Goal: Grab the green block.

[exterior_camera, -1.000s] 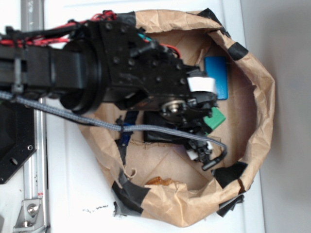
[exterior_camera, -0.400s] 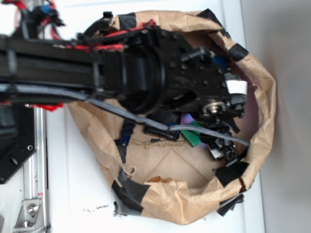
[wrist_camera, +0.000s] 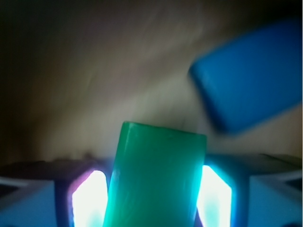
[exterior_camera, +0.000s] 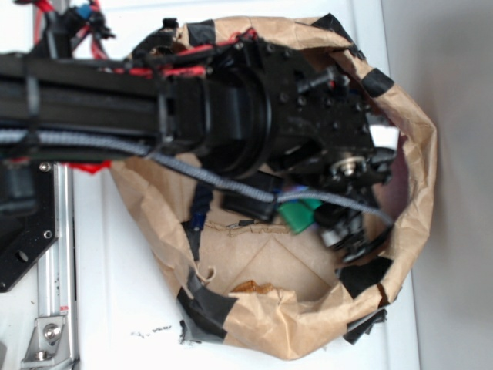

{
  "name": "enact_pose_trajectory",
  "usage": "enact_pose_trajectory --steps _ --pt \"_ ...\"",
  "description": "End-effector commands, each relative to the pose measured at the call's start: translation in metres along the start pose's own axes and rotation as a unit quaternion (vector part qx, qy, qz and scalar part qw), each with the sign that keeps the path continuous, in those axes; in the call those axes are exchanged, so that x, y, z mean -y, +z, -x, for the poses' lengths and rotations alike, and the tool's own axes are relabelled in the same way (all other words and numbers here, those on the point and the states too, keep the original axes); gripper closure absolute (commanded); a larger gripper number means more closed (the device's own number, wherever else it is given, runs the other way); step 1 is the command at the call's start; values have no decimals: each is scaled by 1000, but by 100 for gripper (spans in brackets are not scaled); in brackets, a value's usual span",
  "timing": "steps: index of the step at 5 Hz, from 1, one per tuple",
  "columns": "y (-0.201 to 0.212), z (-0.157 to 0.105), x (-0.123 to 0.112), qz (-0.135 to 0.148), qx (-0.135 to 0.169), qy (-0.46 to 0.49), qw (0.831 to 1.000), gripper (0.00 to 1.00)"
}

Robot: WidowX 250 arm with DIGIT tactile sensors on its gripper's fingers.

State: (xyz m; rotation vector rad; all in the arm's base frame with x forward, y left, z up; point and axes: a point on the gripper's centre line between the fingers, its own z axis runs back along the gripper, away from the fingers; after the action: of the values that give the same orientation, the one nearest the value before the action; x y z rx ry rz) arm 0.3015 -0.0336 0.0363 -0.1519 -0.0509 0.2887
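The green block (wrist_camera: 156, 175) stands between my gripper's (wrist_camera: 154, 189) two bright pads (wrist_camera: 87, 198) and touches both, slightly tilted. It is sharp in the wrist view while the background is blurred. In the exterior view the green block (exterior_camera: 297, 215) shows just below the black wrist, inside the brown paper nest, with the gripper (exterior_camera: 312, 222) around it. The arm hides most of the fingers there. The gripper is shut on the green block.
A blue block (wrist_camera: 251, 97) lies blurred at the upper right of the wrist view; the arm hides it in the exterior view. The crumpled paper wall (exterior_camera: 416, 154) with black tape rings the work area. A black pad (exterior_camera: 248, 202) lies partly under the arm.
The arm has reached farther right across the paper nest. The green block has shifted left and down from beside the blue block and now sits in the gripper.
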Motion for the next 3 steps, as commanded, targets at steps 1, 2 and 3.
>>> enact_pose_trajectory --steps 1,2,3 --pt "130 -3 -12 -5 80 -57 995 100" --pt "171 8 -10 -47 132 -191 972 100" --pt "178 14 -13 -48 150 -224 962 100"
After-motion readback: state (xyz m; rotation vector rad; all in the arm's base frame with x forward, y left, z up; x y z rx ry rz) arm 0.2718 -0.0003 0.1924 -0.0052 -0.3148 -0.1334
